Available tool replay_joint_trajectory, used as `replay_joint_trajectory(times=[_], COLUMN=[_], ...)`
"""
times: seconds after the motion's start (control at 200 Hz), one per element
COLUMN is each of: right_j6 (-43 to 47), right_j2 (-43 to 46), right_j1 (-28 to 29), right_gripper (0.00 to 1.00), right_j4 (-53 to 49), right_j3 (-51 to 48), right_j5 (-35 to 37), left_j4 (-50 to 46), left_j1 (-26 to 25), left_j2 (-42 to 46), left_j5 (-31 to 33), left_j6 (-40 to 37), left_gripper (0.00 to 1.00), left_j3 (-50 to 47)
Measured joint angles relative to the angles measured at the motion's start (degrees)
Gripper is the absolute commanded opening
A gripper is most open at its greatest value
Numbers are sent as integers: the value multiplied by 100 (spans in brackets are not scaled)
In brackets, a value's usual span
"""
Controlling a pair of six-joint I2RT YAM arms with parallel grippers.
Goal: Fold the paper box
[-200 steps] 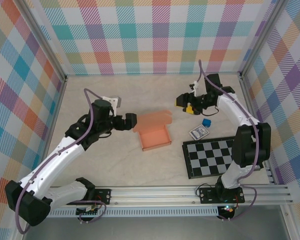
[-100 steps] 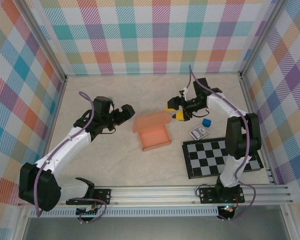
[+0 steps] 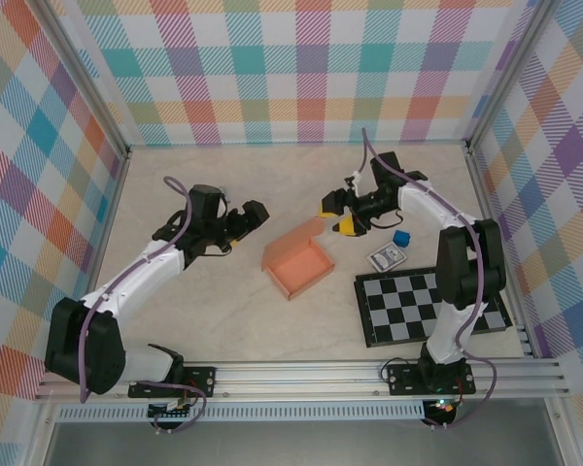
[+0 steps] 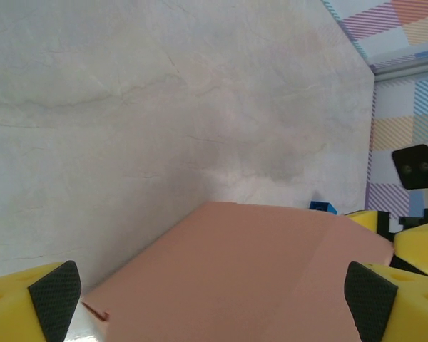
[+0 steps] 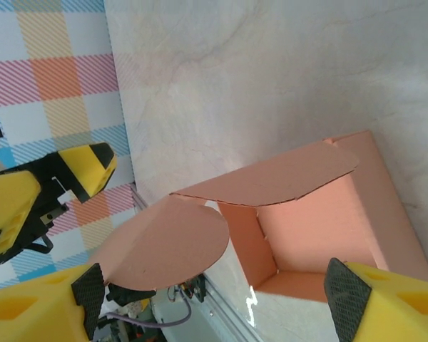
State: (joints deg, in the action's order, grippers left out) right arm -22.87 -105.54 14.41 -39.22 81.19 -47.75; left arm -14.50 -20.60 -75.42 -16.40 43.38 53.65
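Note:
The paper box is a salmon-orange open tray in the middle of the table, turned at an angle. Its lid flap stands up along the far side. My left gripper is open just left of the lid, which spreads between the black pads. The lid's flat back is what the left wrist view takes in. Off the lid's right corner is my open right gripper. From the right wrist I look into the tray, and a rounded flap hangs between the fingers, unclamped.
A black-and-white checkered board lies at the front right. Behind it are a card deck and a small blue cube. Plaid walls close three sides, and a metal rail runs along the near edge.
The box has turned and slid a little, and its lid has risen more upright. The right gripper moved left to the lid's corner. The left gripper shifted back and right.

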Motion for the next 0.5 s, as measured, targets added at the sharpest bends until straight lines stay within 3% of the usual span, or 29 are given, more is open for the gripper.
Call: replay_joint_trajectory(times=[0.24, 0.5], right_j6=[918, 2885], right_j2=[111, 1091], right_j1=[9, 66], right_gripper=[78, 79], right_j4=[-260, 315], right_j3=[654, -282], right_j5=[822, 1207], left_j4=[-767, -833], left_j1=[118, -487], left_j2=[973, 1740], left_j5=[55, 129], left_j6=[-901, -1928], left_gripper=[98, 96], left_j3=[-44, -669])
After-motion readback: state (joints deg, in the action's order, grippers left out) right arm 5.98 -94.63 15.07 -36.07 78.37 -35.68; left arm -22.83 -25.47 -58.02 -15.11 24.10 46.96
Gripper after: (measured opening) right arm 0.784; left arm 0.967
